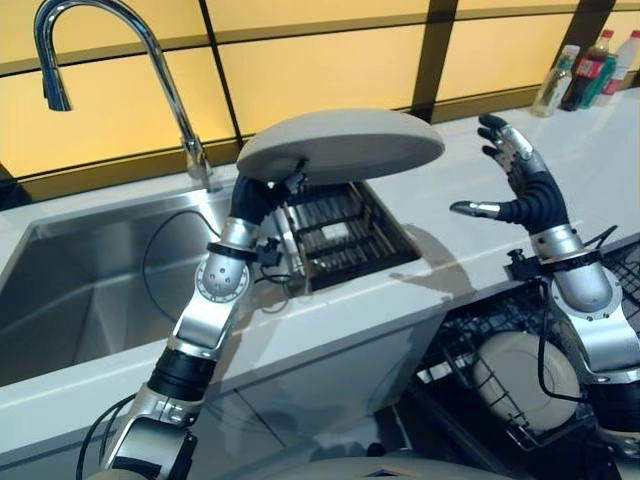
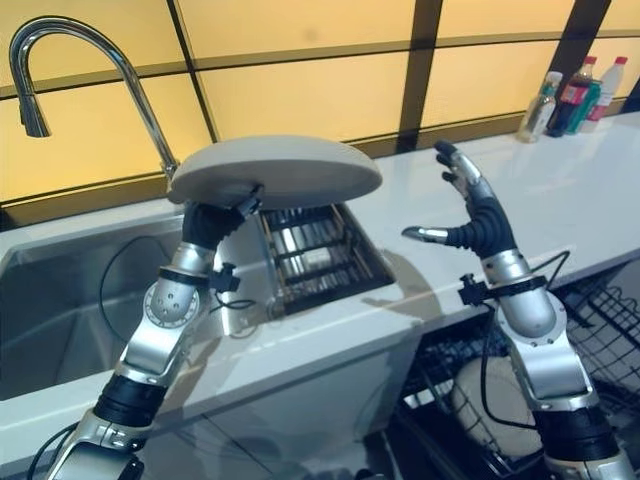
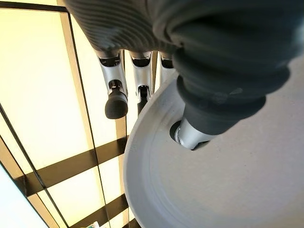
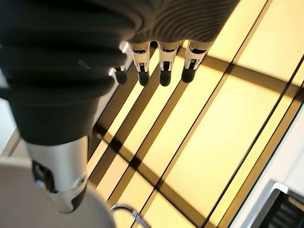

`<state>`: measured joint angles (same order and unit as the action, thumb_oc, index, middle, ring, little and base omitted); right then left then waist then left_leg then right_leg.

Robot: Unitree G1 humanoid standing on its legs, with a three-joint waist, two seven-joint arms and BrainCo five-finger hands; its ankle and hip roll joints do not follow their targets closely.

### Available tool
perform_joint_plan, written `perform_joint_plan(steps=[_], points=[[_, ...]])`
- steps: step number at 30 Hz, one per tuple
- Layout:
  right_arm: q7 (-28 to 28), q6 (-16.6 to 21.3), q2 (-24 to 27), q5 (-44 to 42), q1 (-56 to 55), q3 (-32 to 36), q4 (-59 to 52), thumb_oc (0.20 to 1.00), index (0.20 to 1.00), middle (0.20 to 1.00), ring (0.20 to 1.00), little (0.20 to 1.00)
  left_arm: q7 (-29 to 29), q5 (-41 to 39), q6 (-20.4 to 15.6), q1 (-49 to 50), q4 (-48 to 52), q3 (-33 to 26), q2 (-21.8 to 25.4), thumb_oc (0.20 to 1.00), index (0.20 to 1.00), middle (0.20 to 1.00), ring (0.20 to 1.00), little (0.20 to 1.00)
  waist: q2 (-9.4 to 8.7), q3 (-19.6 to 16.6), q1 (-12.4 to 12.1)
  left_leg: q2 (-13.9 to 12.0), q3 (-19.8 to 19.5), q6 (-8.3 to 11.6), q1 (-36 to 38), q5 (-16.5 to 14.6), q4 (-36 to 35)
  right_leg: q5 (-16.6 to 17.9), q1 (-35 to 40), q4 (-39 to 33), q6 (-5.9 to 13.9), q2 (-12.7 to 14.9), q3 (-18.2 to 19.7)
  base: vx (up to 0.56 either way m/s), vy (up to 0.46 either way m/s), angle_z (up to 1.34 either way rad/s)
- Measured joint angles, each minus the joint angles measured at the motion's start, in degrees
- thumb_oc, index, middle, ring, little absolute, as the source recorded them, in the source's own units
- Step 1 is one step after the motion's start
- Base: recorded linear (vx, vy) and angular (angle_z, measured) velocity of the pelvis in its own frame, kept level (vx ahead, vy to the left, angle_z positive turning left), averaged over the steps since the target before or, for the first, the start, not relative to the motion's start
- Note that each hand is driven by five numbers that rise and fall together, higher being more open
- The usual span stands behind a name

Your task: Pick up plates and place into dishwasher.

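Held plate: a round, matte grey-white plate is held raised above the counter, roughly level and upside down, over the near edge of the sink area.
Left hand: the left hand is seen under the plate's left rim; in the left wrist view the thumb is pressed on one face of the plate and the fingers reach past its edge, so the rim is pinched.
Right hand: the right hand is raised above the white counter, well apart from the plate, with fingers spread and nothing grasped.
Drying rack: a dark slatted metal rack is set in the counter directly below the held plate.
Sink: a stainless steel sink basin lies to the left, with a tall curved chrome tap behind it.
Dishwasher: a black wire dishwasher rack is pulled out below the counter on the right; a second white round plate stands in it on edge.
Background: several bottles stand at the far right of the counter against the yellow panelled wall.
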<state>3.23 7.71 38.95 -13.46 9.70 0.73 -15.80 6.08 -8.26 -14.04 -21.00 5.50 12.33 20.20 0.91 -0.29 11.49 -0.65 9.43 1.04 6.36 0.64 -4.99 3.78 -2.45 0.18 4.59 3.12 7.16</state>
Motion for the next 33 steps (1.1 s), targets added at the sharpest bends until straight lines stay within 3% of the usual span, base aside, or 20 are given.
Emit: perform_joint_plan(steps=[7, 23, 24, 25, 33], points=[[3.99, -1.88, -0.53, -2.21, 1.64, -3.9, -1.88, 1.0, 1.0, 1.0, 1.0, 1.0, 0.0, 0.01, 0.3, 0.03, -0.01, 0.78, -0.19, 0.2, 0.2, 0.2, 0.2, 0.2, -0.08, 0.05, -0.21, -0.04, -0.22, 0.0, 0.0, 0.0, 0.0, 0.0, 0.16, -0.11, 0.0, 0.0, -0.25, 0.0, 0.0, 0.0], [5.07, -1.87, -6.94, -7.65, 6.99, -6.23, -5.92, 1.0, 1.0, 1.0, 1.0, 1.0, -0.31, -0.96, 1.27, 2.86, -0.99, 4.89, -1.23, 0.2, 0.2, 0.2, 0.2, 0.2, -0.77, 0.33, -1.83, -0.01, -0.33, 0.0, 0.25, 0.01, 0.02, 0.15, 0.46, -0.11, -0.21, 0.04, -0.38, 0.0, 0.0, 0.0], [5.26, -1.87, -6.99, -7.79, 6.99, -6.34, -6.18, 0.771, 0.771, 0.771, 0.771, 0.771, -0.44, -1.62, 1.32, 3.02, -1.08, 4.97, -1.27, 0.2, 0.2, 0.2, 0.2, 0.2, -0.78, 0.34, -1.8, -0.01, -0.33, 0.0, 0.25, 0.01, 0.02, 0.14, 0.45, -0.11, -0.21, 0.04, -0.38, 0.0, 0.0, 0.0], [5.72, -1.86, -7.07, -8.06, 6.99, -6.43, -6.42, 0.2, 0.2, 0.2, 0.2, 0.2, -0.52, -1.89, 1.33, 3.16, -1.17, 4.99, -1.35, 0.2, 0.2, 0.2, 0.2, 0.2, -0.78, 0.34, -1.78, -0.01, -0.33, 0.0, 0.25, 0.01, 0.02, 0.15, 0.46, -0.11, -0.21, 0.03, -0.38, 0.0, 0.0, 0.0], [10.5, -1.85, -6.75, -7.24, 6.99, -7.96, -6.48, 0.2, 0.2, 0.2, 0.2, 0.2, -2.36, -2.08, 1.36, 3.57, -2.62, 5.25, -1.63, 0.2, 0.2, 0.2, 0.2, 0.2, -0.85, 0.39, -1.5, -0.02, -0.26, 0.0, 0.82, 0.0, 0.0, -0.01, 0.95, -0.1, 0.02, 0.06, -0.35, 0.0, 0.0, 0.0]])
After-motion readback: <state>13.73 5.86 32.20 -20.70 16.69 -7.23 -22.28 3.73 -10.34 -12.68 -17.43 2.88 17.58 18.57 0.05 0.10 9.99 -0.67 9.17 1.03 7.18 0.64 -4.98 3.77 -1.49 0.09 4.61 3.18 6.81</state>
